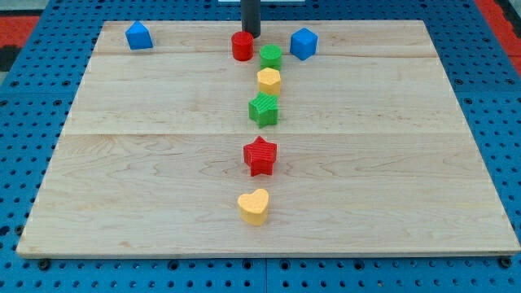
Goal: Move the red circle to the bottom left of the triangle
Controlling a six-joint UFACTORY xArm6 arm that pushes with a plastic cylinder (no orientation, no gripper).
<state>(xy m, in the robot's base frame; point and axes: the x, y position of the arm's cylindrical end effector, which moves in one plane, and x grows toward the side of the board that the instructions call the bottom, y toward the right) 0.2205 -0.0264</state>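
The red circle (242, 45) stands near the view's top, at the middle of the wooden board (391, 163). My tip (251, 35) is just above and to the right of it, touching or almost touching its top right edge. The blue triangle-like block (139, 36) sits at the view's top left, far to the left of the red circle.
A green circle (271, 56) lies right next to the red circle, with a blue cube (303, 43) to its right. Below run a yellow hexagon (269, 80), a green star (264, 109), a red star (260, 155) and a yellow heart (254, 206).
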